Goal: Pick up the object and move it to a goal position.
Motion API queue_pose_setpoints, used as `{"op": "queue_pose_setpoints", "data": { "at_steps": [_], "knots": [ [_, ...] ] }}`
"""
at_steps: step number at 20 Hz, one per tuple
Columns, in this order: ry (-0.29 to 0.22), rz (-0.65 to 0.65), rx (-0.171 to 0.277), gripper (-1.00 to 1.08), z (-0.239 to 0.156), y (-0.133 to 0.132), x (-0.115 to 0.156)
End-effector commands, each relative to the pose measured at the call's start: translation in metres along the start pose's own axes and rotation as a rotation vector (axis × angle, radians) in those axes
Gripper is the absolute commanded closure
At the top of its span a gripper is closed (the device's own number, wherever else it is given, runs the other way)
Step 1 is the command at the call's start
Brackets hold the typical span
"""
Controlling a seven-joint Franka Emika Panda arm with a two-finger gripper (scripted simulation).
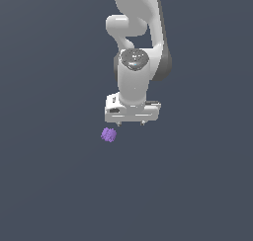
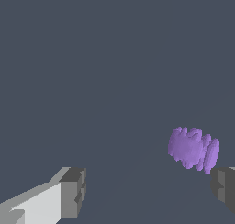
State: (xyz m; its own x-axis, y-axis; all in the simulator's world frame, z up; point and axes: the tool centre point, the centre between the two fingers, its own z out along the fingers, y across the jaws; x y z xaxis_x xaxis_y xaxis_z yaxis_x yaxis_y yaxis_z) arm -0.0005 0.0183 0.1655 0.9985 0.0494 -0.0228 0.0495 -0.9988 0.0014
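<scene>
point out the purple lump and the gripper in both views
purple lump (image 1: 108,135), exterior view, middle of its bumpy body
purple lump (image 2: 193,148), wrist view, middle of its ridged side
gripper (image 1: 131,122), exterior view, between its fingertips
gripper (image 2: 149,188), wrist view, between its fingertips

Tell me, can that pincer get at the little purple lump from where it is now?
Probably yes: the pincer is open, nothing lies around the purple lump, and the lump sits just off one fingertip, so a small sideways shift seems enough.

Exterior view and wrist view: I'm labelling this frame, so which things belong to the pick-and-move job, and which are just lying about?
Belongs to the job:
- purple lump
- gripper, open, not yet around the lump

Just lying about:
- nothing else visible
</scene>
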Motion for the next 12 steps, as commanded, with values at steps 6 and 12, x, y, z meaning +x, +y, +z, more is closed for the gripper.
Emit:
{"op": "queue_pose_setpoints", "data": {
  "at_steps": [6, 12],
  "knots": [
    [0.022, -0.007, -0.012, -0.92, -0.014, 0.010, 0.006],
    [0.038, -0.015, -0.022, -0.92, -0.025, 0.018, 0.010]
  ]
}}
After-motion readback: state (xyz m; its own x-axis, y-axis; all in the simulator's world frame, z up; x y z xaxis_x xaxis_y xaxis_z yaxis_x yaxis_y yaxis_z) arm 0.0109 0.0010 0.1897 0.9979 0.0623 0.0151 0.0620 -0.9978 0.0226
